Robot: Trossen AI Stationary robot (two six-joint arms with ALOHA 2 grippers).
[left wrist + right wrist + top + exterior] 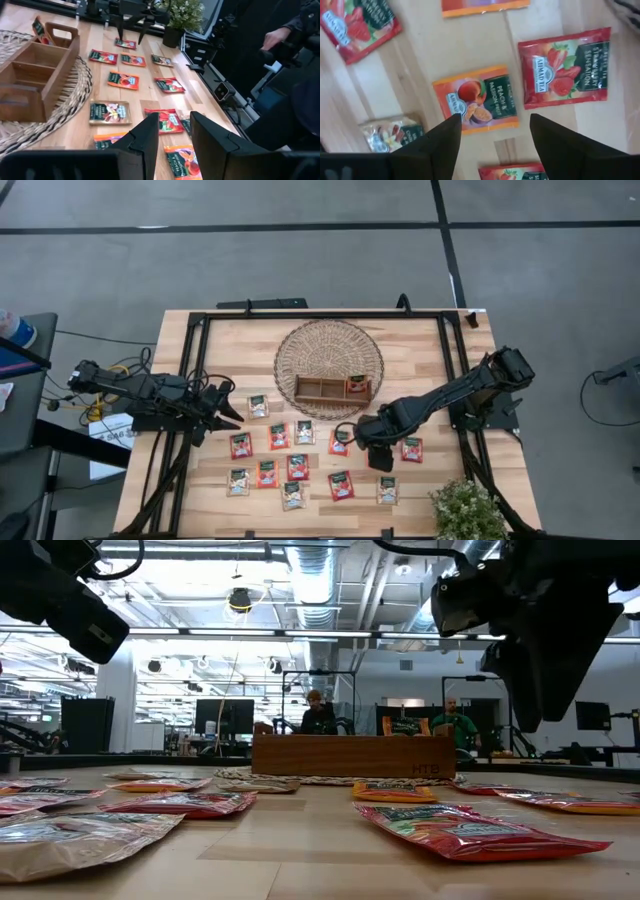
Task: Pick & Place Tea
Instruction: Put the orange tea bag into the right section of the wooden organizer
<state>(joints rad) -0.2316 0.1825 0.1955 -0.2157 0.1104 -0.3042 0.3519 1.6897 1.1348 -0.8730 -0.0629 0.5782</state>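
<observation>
Dark right end effector [492, 142], fingers spread and released, hangs above the orange peach sachet [475, 99] to straddle it, other tea lying loose across the bench [420, 350], wooden tray [332, 388] at 11 o'clock.

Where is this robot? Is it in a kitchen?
Probably not: it looks like a robot lab or workshop. The low view shows bare ceiling pipes, people at computer monitors, and a test table with tea sachets laid out.
</observation>
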